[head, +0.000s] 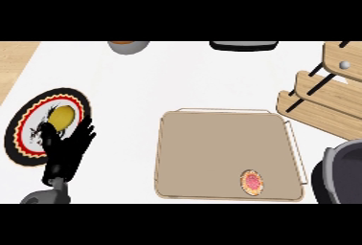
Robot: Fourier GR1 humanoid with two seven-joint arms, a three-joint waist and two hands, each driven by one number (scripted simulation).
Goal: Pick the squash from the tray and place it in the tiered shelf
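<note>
Left hand at lower left, fingers spread and pointing up, holding nothing, overlapping the near edge of a patterned plate. A yellow item lies on that plate, just above the fingertips. Right hand itself not visible; only a dark grey bulk at the right edge. Tan tray sits mid-counter, a small round red-and-orange item near its front right corner, possibly the squash, can't confirm. Wooden tiered shelf at upper right. Grey bowl and a dark object at the top edge.
</note>
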